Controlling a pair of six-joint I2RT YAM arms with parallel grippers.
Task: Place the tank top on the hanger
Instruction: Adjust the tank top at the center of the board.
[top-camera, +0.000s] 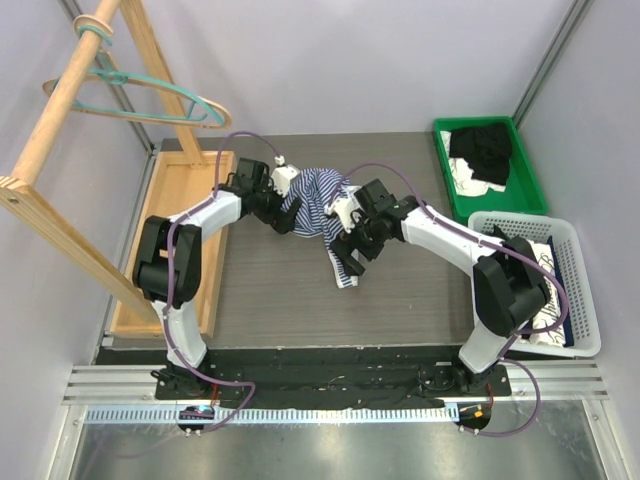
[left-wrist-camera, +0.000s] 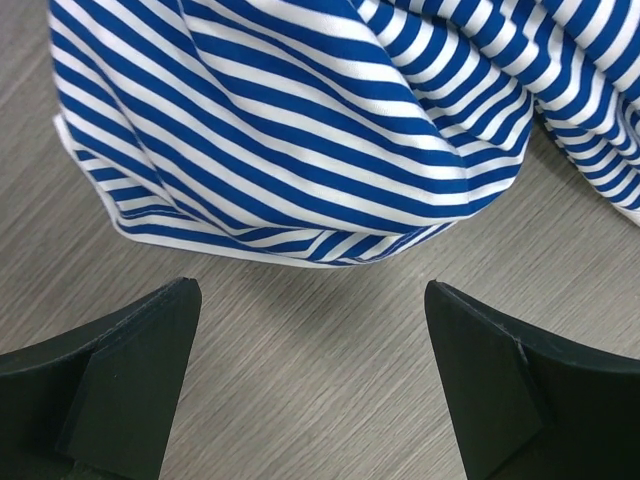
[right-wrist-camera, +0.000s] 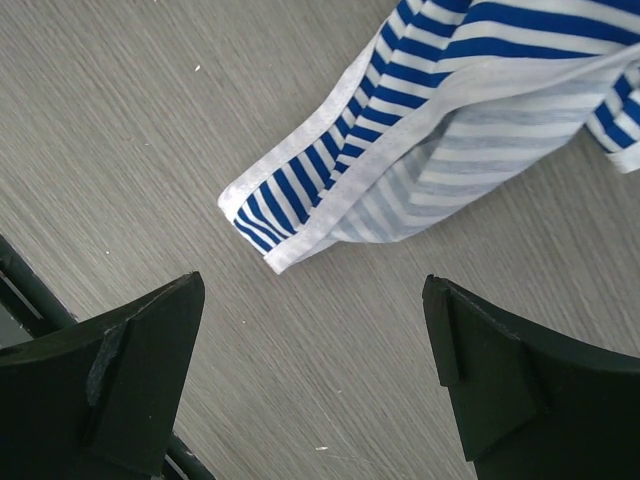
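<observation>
The striped tank top (top-camera: 315, 198) lies crumpled on the grey table in the middle, with one white-trimmed strap (top-camera: 343, 268) trailing toward the front. My left gripper (top-camera: 277, 215) is open and empty at the top's left edge; in the left wrist view the gripper (left-wrist-camera: 312, 290) stands just short of the fabric's folded hem (left-wrist-camera: 300, 130). My right gripper (top-camera: 350, 245) is open and empty beside the strap; in the right wrist view the gripper (right-wrist-camera: 313, 285) is just below the strap's end (right-wrist-camera: 300, 195). The teal hanger (top-camera: 130, 113) hangs on the wooden rack at the far left.
A wooden rack (top-camera: 50, 135) with a flat wooden base (top-camera: 195, 270) stands at the left, and a tan hanger (top-camera: 215, 103) hangs beside the teal one. A green bin (top-camera: 525, 165) with a black garment is at the back right. A white basket (top-camera: 585, 300) is at the right.
</observation>
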